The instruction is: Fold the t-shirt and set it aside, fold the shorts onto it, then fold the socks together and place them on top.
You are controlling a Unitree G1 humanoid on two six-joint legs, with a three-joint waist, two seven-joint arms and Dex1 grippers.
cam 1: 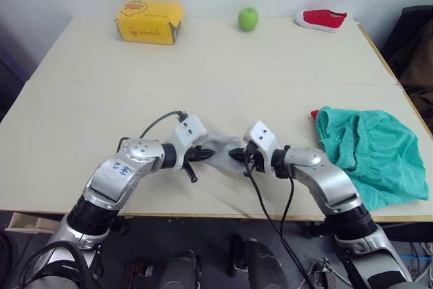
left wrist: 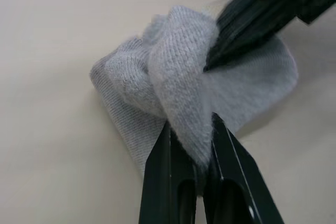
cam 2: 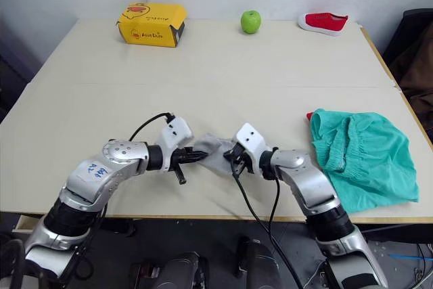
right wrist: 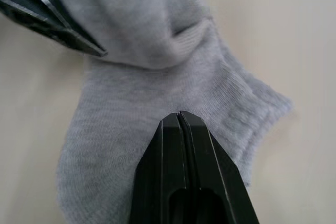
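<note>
Grey socks were pinched between both grippers near the table's front edge.

A bunched fold of soft ribbed knit was clamped by the left gripper (left wrist: 191,139), its black fingers pressed on the fabric; the right gripper (right wrist: 179,116) was seen with fingers together, resting on the flat socks, though whether fabric was caught could not be told. Crumpled teal shorts (cam 1: 369,152) were lying to the right, a red t-shirt (cam 1: 314,115) corner showing beneath. Open beige table (cam 1: 203,79) was left behind, where a yellow box (cam 1: 149,21), green apple (cam 1: 248,18) and red shoe (cam 1: 322,19) were lined along the far edge.
</note>
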